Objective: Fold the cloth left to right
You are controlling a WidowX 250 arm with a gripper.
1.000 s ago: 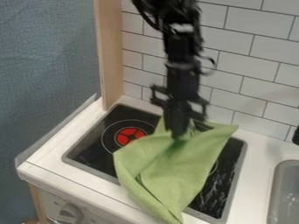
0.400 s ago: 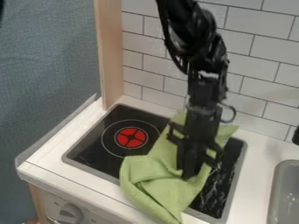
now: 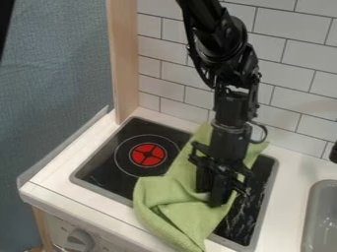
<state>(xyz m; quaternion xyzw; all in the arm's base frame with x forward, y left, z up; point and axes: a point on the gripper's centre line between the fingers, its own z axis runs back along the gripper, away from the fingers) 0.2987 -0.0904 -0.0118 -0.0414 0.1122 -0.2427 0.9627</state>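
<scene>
A light green cloth lies rumpled across the middle and right part of a black glass stovetop with a grey rim, which is set into a white desk. The cloth reaches from the strip of desk behind the stovetop down past its front rim, narrowing toward the front edge of the desk. Folds overlap in its lower left part, and one corner pokes out behind the gripper, on the right.

The black two-finger gripper points down over the middle of the cloth, its lower end right at the fabric. Whether it is parted, closed or clamped on the cloth, I cannot tell. The black robot arm comes in from the top edge.

Left of the cloth, a round red burner marking with a black cross shows inside a thin pale ring. A grey sink is at the right, a grey knob at the lower left front, and white wall tiles stand behind, beside a light wooden post.
</scene>
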